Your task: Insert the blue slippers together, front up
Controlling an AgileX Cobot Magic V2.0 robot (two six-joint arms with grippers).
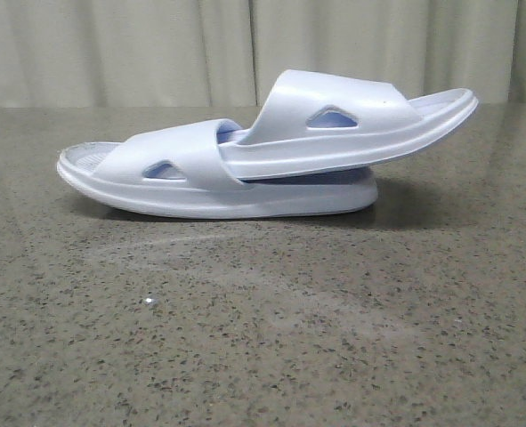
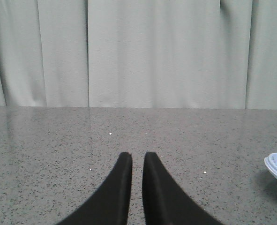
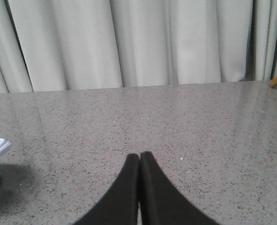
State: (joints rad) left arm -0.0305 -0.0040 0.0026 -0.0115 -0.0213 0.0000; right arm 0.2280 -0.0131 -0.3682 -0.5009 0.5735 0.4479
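- Front view: we are seeing the blue slippers point(image 1: 263, 151) nested, one tucked under the other's strap, so the insertion looks finished.
- We are keeping the left gripper point(image 2: 137, 159) nearly clenched and the right gripper point(image 3: 139, 157) clenched, both empty above the surface point(image 1: 263, 338), with the pair off to each one's side.

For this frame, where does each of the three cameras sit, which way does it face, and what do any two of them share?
Front view: looks forward over the speckled grey stone table at two pale blue foam slide slippers, nested; no robot parts show.
Left wrist view: low on the left arm, facing the curtain; black left gripper, nearly shut; a slipper's end at one edge.
Right wrist view: likewise; black right gripper, shut; a slipper's end.
Shared: table, pleated curtain, slippers.
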